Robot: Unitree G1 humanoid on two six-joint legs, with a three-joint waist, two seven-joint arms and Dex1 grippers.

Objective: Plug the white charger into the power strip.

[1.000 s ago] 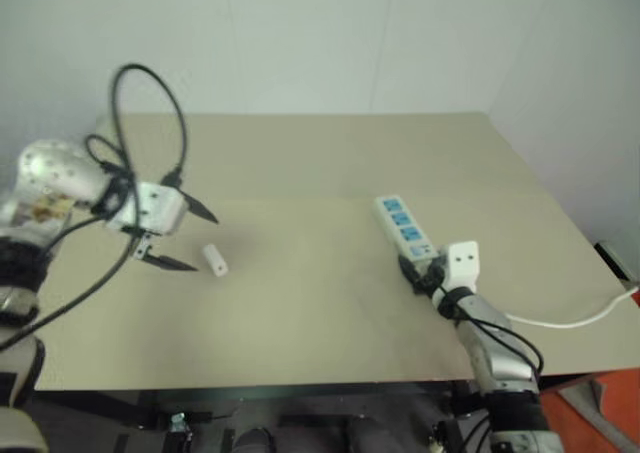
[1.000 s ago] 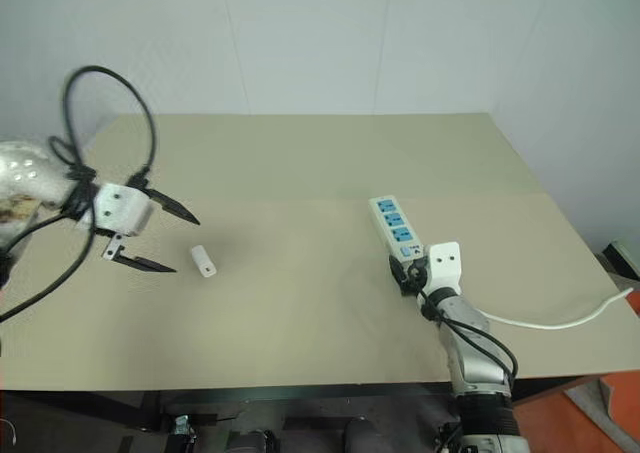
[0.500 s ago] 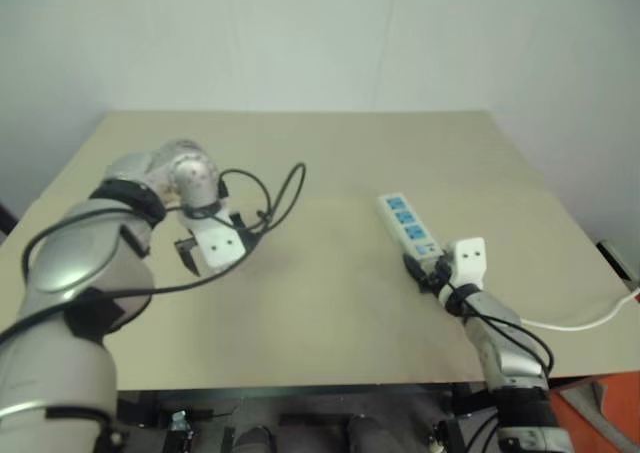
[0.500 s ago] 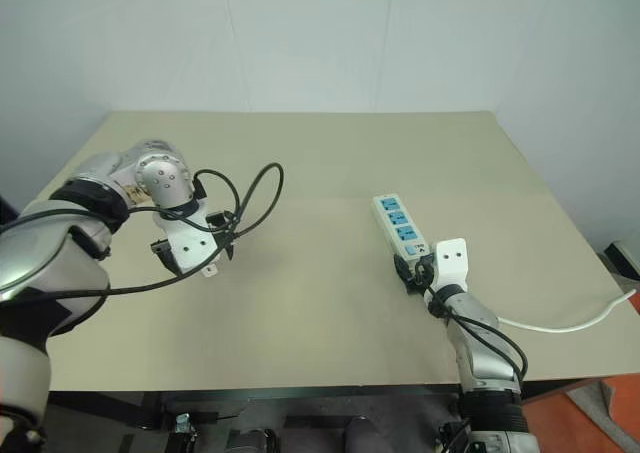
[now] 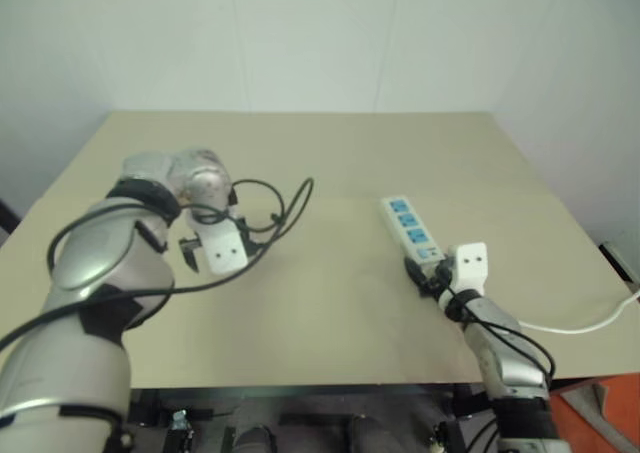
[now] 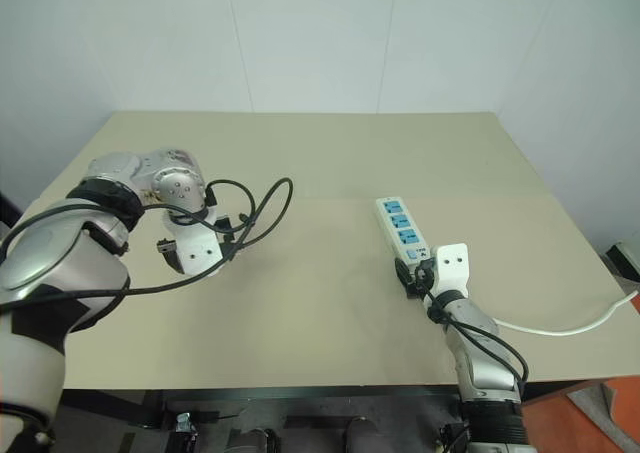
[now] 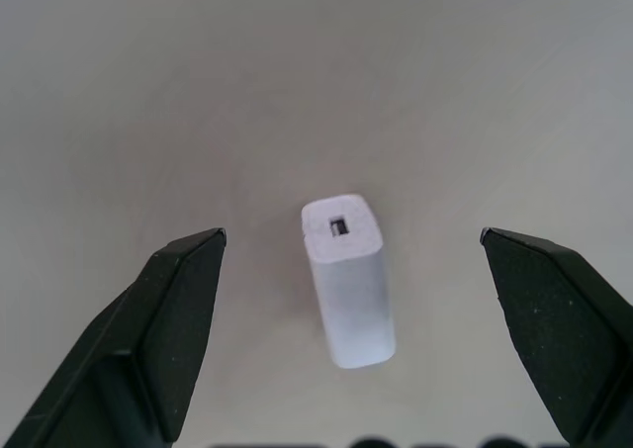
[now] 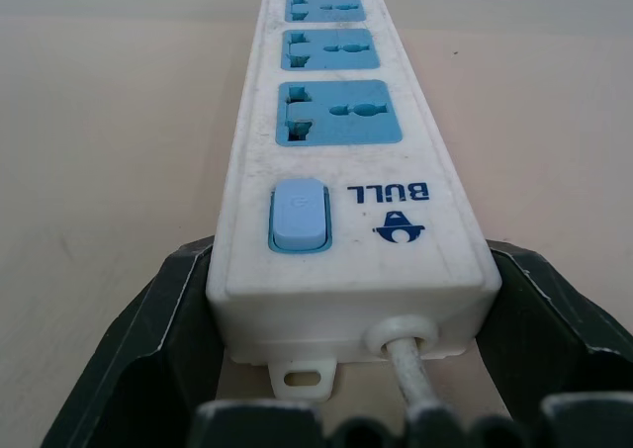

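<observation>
A plain beige table [image 5: 330, 303] stands against pale, bare walls, its far right corner tucked into the room's corner, with a patch of orange floor [image 5: 600, 413] showing past its near right edge. From the head views, the power strip [image 6: 400, 228] lies on the right half of the table, running away from the robot, its thin white cord [image 5: 575, 323] trailing off the right edge. The right gripper [image 6: 412, 276] sits at the strip's near end, fingers closed against its two long sides. On the left half, the left gripper [image 5: 205, 253] points down at the table, a loop of black cable [image 5: 285, 208] arching off the wrist. The left wrist view gives what the head views hide under that arm: the white charger [image 7: 347, 277], a small rounded white block with a square port in its end face, lying on the bare table between the two black fingers [image 7: 173, 314], which are spread wide and stand clear of it on both sides. The right wrist view brings the strip close: three blue-faced sockets in a row, a pale blue rocker switch [image 8: 299, 214] nearest the cord end beside blue "BULL" lettering, a small mounting tab beneath, and the cord leaving from the end wall, with a dark finger [image 8: 163, 334] pressed to each flank. The charger and the strip lie well apart, on opposite halves of the table.
</observation>
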